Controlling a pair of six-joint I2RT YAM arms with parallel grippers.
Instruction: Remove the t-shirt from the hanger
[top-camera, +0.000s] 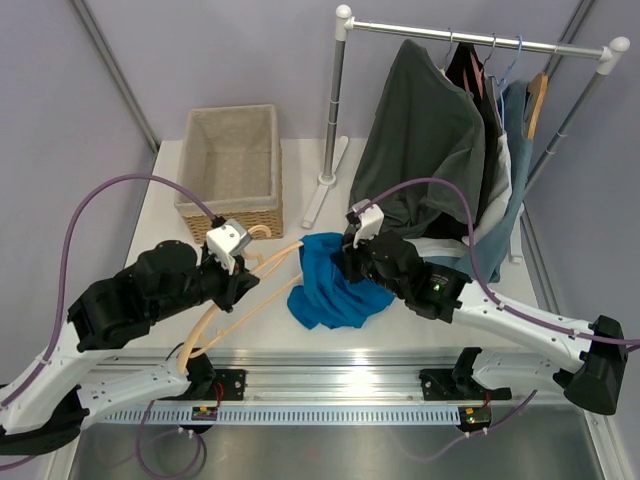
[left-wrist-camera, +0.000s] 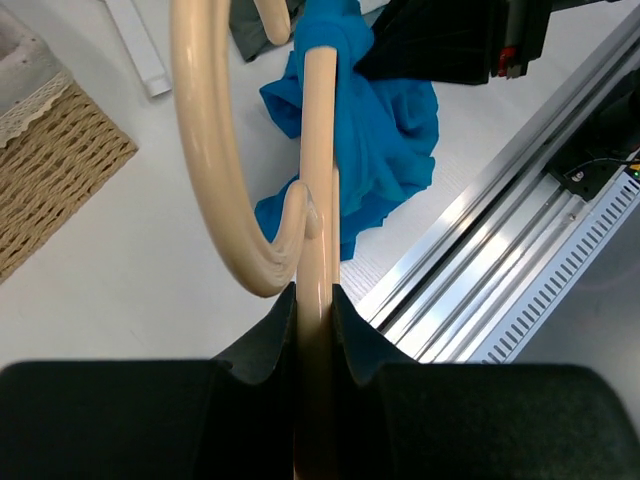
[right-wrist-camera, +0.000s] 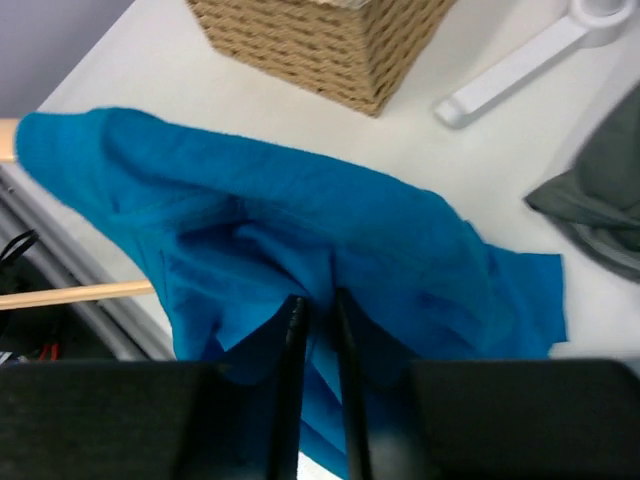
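A blue t-shirt (top-camera: 330, 285) hangs bunched over one end of a cream wooden hanger (top-camera: 240, 300) above the table. My left gripper (top-camera: 243, 283) is shut on the hanger's bar (left-wrist-camera: 318, 200), which runs straight up between its jaws (left-wrist-camera: 318, 300), with the hook curving off to the left. In that view the t-shirt (left-wrist-camera: 380, 130) drapes over the bar's far end. My right gripper (top-camera: 343, 262) meets the shirt from the right. Its jaws (right-wrist-camera: 318, 300) are pinched shut on a fold of the blue t-shirt (right-wrist-camera: 300, 230). A piece of the hanger (right-wrist-camera: 80, 293) shows at the left.
A wicker basket (top-camera: 232, 165) stands at the back left. A white clothes rack (top-camera: 480, 40) with several dark garments (top-camera: 420, 140) on hangers fills the back right, its foot (top-camera: 325, 185) on the table. A metal rail (top-camera: 330, 385) runs along the near edge.
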